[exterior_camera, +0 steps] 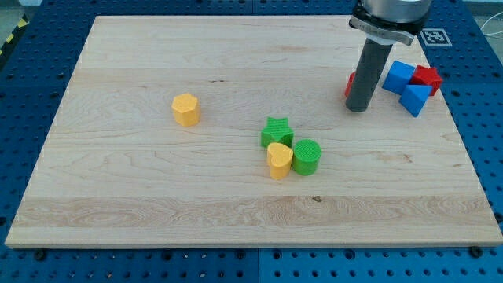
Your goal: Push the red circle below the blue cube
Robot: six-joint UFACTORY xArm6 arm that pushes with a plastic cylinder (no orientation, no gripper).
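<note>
The surface (157,181) is pale, light-tan wood with fine grain lines running across it and a few small dark knots. Around it lies a deep blue base (31,79) dotted with dark holes.

The yellow hexagon block (186,109) is a warm golden yellow. The green star block (277,130) and the green cylinder (306,156) share a bright grass green, the cylinder finely ribbed. The yellow heart-shaped block (278,159) matches the hexagon's shade.

The blue cube (399,76) and a second blue block (414,99) are vivid mid-blue. A red block (428,77) is bright red, and the red circle (350,85) shows as a red sliver beside the dark grey rod ending in my tip (357,109).

A black-and-white marker (435,35) sits at the view's top right.
</note>
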